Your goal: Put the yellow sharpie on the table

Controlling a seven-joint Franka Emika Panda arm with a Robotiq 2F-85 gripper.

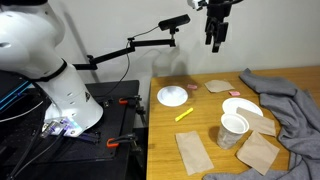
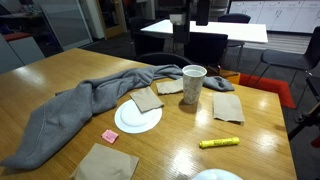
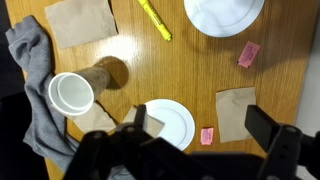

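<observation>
The yellow sharpie (image 1: 184, 114) lies flat on the light brown wooden table (image 1: 200, 105), apart from everything else. It also shows in an exterior view (image 2: 219, 142) and at the top of the wrist view (image 3: 154, 19). My gripper (image 1: 216, 40) hangs high above the far side of the table, open and empty. In the wrist view its two fingers (image 3: 201, 117) stand wide apart, with nothing between them. The white paper cup (image 1: 233, 128) stands upright near the sharpie, as the wrist view (image 3: 72, 94) also shows.
A grey cloth (image 1: 290, 100) covers one end of the table. White plates (image 1: 172, 96) (image 1: 243, 107), brown napkins (image 1: 193, 150) (image 1: 258, 152) and small pink pieces (image 3: 249, 54) (image 3: 207, 135) lie around. A black stand arm (image 1: 130, 45) reaches over the table edge.
</observation>
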